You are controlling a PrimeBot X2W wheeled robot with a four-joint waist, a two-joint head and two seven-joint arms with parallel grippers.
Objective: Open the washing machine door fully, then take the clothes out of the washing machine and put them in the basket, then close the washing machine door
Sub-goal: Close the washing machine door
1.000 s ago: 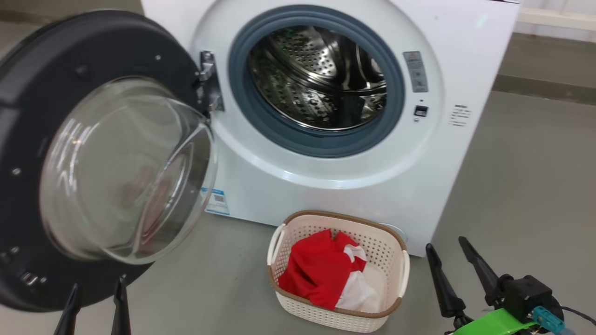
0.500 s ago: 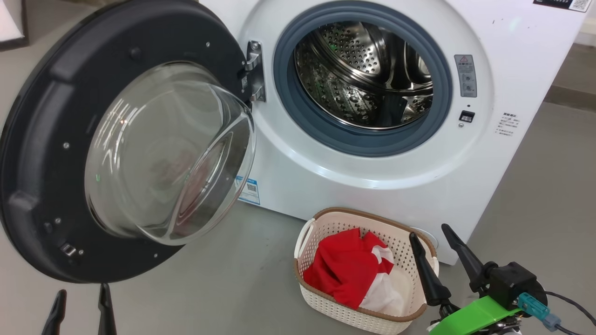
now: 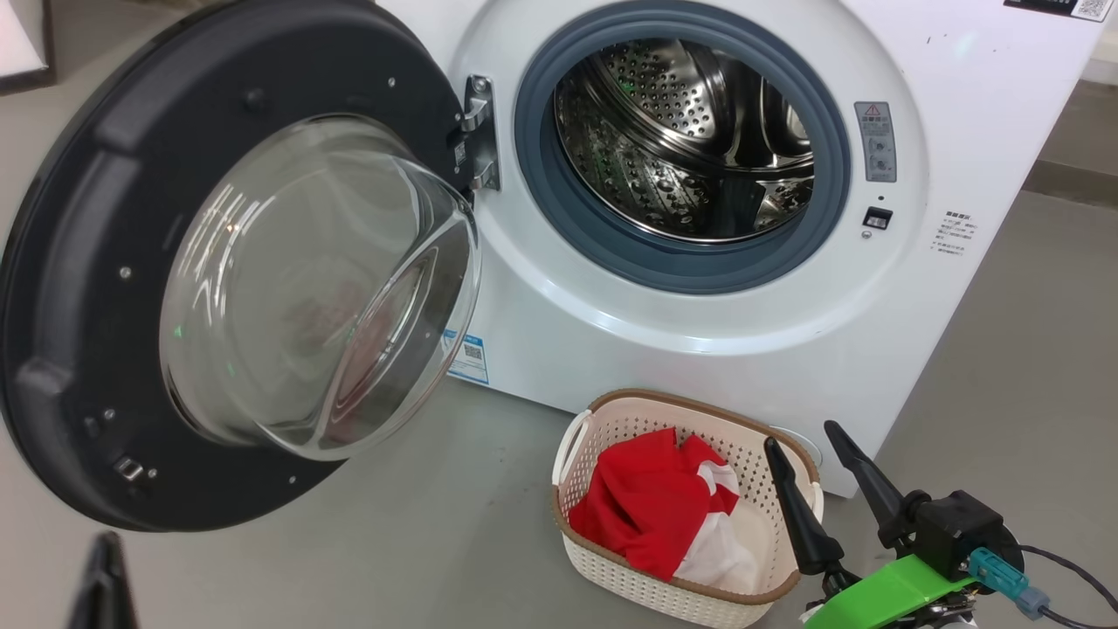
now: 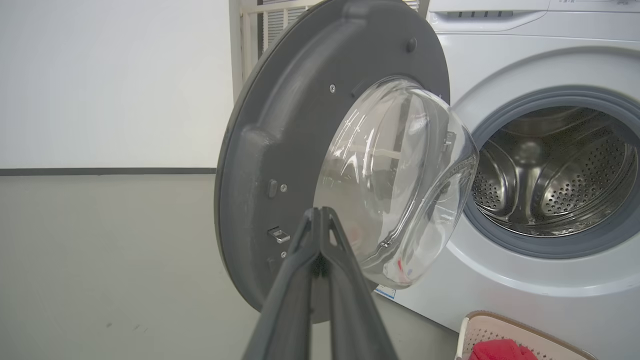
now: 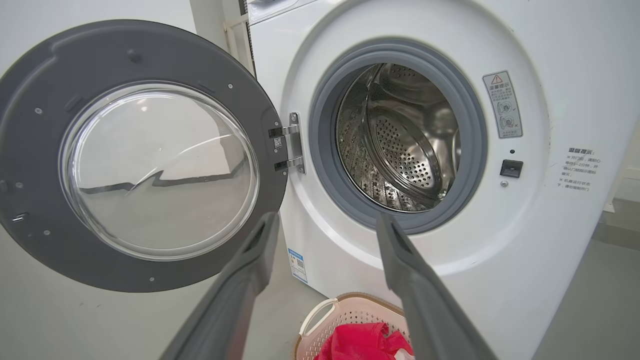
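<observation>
- The left gripper [image 4: 319,215], spread a moment earlier, had pinched together on nothing.
- The right gripper [image 3: 800,434] stood spread, empty, beside the basket [image 3: 690,603].
- The clothes [image 3: 646,507] lay inside that basket.
- Beyond, the washing machine door [image 3: 79,262] hung wide open on the washing machine [image 3: 611,367].

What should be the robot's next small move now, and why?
Probably bring the shut left tool to the free edge of the washing machine door, to begin swinging it closed. The clothes lie in the basket, the drum looks empty, and the door stands wide open.
</observation>
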